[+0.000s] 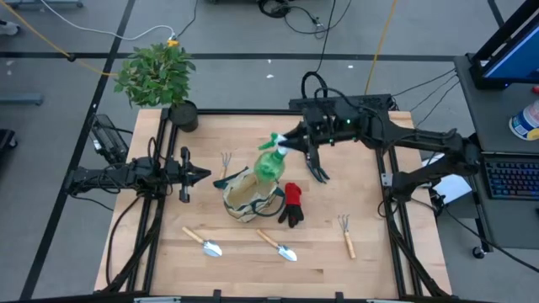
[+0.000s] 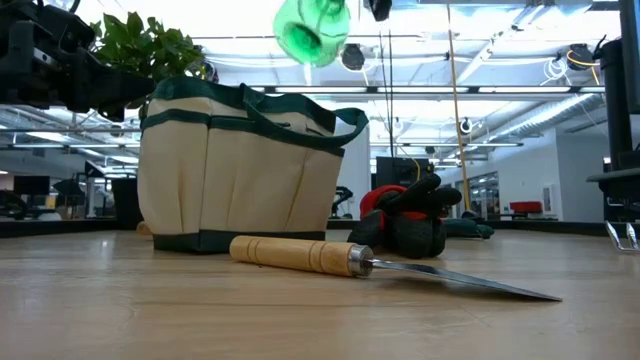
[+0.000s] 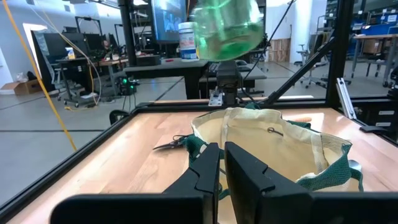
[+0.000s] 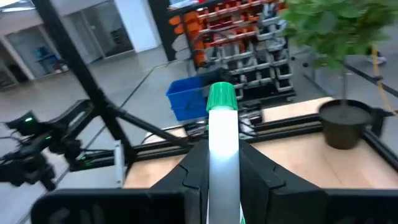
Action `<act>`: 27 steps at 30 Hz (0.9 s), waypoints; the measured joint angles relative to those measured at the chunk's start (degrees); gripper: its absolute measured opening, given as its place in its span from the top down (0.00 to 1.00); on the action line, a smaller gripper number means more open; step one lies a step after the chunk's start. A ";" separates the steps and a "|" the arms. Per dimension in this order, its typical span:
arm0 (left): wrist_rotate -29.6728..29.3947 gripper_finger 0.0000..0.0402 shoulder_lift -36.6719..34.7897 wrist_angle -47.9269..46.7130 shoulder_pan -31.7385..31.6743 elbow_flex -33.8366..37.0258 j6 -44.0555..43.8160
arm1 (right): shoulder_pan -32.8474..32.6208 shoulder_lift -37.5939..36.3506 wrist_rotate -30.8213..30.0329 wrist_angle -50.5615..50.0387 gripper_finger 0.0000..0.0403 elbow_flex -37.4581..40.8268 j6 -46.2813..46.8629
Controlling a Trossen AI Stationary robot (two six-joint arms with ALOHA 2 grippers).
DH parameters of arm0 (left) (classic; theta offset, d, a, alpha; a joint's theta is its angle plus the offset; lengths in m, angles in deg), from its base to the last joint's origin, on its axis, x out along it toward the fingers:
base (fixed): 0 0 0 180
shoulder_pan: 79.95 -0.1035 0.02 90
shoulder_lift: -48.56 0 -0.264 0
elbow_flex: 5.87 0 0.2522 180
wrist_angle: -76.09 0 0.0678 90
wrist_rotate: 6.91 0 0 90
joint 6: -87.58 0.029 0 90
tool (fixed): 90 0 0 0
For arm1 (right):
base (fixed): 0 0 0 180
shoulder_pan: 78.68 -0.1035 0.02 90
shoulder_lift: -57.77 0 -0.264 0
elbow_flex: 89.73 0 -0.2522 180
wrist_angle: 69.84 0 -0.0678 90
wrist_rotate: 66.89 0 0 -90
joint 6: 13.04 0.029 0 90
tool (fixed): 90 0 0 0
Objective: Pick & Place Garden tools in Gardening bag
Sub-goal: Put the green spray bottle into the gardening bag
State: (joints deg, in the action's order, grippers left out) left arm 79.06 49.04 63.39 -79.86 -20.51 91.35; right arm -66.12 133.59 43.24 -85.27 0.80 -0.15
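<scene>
My right gripper (image 1: pixel 284 145) is shut on the green spray bottle (image 1: pixel 269 162), high over the far side of the beige gardening bag (image 1: pixel 244 199). In the low view the bottle (image 2: pixel 313 28) hangs above the bag (image 2: pixel 235 165). My left gripper (image 1: pixel 200 174) is shut and empty, left of the bag. Red-and-black gloves (image 1: pixel 292 204) lie right of the bag. Two trowels (image 1: pixel 203 241) (image 1: pixel 279 246) and a fork rake (image 1: pixel 346 234) lie near the front. Another fork rake (image 1: pixel 226 160) and black shears (image 3: pixel 171 144) lie on the bag's far side. My right gripper pinches the bottle's white spray head (image 4: pixel 222 134) between its two fingers (image 4: pixel 194 167). The green nozzle cap (image 4: pixel 221 97) sticks out past the fingertips. The fingers come from the table's right. The bottle is lifted clear and tilted, its green body (image 3: pixel 227 28) over the bag.
A leafy plant in a black pot (image 1: pixel 182 114) stands at the far left corner. A dark tool (image 1: pixel 319 172) lies right of the bottle. Black frame rails (image 1: pixel 394 210) run along the table's sides.
</scene>
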 joint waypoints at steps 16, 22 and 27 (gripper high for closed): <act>0.11 0.92 0.01 0.00 -0.01 0.02 -0.24 | -3.65 9.54 0.69 7.36 0.89 0.02 -0.16; 0.11 0.92 0.01 0.00 0.00 0.02 -0.91 | -4.10 12.49 -2.97 7.01 0.89 0.02 -1.07; 0.11 0.92 -0.01 -0.02 0.00 0.02 -0.94 | -5.75 13.24 -8.81 5.43 0.89 0.00 -4.96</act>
State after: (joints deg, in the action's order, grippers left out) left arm 79.17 49.03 63.37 -79.86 -20.49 90.41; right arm -71.87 146.82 34.43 -79.85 0.80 -5.11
